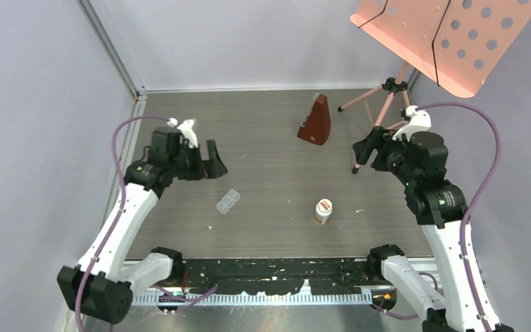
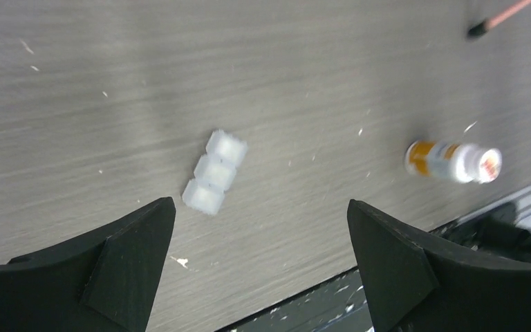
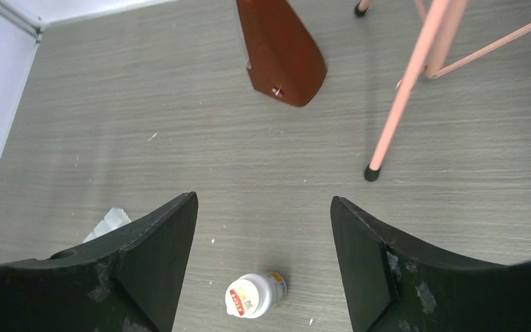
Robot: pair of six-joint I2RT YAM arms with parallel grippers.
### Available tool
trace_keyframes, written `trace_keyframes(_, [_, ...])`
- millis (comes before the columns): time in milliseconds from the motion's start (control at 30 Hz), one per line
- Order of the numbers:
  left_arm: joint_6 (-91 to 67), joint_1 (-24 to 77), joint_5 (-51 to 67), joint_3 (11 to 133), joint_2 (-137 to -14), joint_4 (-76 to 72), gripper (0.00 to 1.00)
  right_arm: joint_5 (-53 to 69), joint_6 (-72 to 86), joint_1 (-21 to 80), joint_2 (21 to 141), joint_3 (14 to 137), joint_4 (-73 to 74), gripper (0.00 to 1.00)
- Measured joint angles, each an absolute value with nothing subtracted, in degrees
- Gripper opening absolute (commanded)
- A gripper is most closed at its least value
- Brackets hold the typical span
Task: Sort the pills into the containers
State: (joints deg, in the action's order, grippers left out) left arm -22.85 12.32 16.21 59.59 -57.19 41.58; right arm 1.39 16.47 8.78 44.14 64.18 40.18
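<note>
Top external checked first; find small clear plastic strip box (image 1: 227,201) of three square compartments lying flat on grey wood-grain table (image 1: 269,138), left of centre; lid position and contents too small to resolve. Confirm same strip box (image 2: 214,171) from left wrist, between the two black fingers, lower down on the table; glimpse one corner (image 3: 110,223) from right wrist. Find white round pill bottle (image 1: 323,211) with orange label right of centre, nearer the arm bases, well apart from strip box, seemingly upright with cap on (image 3: 256,295). See no yellowish-orange pills loose anywhere; presume them inside pill bottle, as a judgement only; leave pale specks on table unnamed. Record left gripper (image 1: 211,164) as released, jaws wide, grasping nothing, raised over table beyond strip box. Record right gripper (image 1: 363,149) likewise released and empty, raised near red-brown pyramid-shaped metronome (image 1: 316,121), looking down towards pill bottle. Judge task barely begun: nothing visibly sorted; remaining: uncap pill bottle, open lids, get pills out, distribute into compartments.
</note>
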Motion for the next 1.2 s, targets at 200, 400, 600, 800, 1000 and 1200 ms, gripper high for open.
trace_keyframes(200, [-20.08,19.79,12.88,57.25,-66.43,42.02,0.99,4.89,18.22,8.78,48.93,62.24,38.09,0.78])
trace_keyframes(400, [-18.46,23.2,8.67,57.25,-77.82,41.34,0.99,6.15,19.92,8.78,51.88,60.36,37.17,0.77])
trace_keyframes(600, [-18.0,26.7,5.78,55.02,-83.15,37.67,0.98,6.28,21.87,8.78,53.6,60.27,36.14,0.77])
trace_keyframes(800, [-18.83,26.94,5.04,51.07,-84.14,33.78,0.88,6.37,23.11,8.78,53.63,59.22,35.92,0.77])
trace_keyframes(1000, [-19.55,27.73,4.27,48.9,-85.12,30.81,0.79,6.63,23.73,8.78,53.6,58.57,35.77,0.77])
trace_keyframes(1200, [-19.79,29.93,2.9,47.7,-86.48,30.17,0.63,7.11,24.29,8.78,53.47,56.93,35.66,0.77])
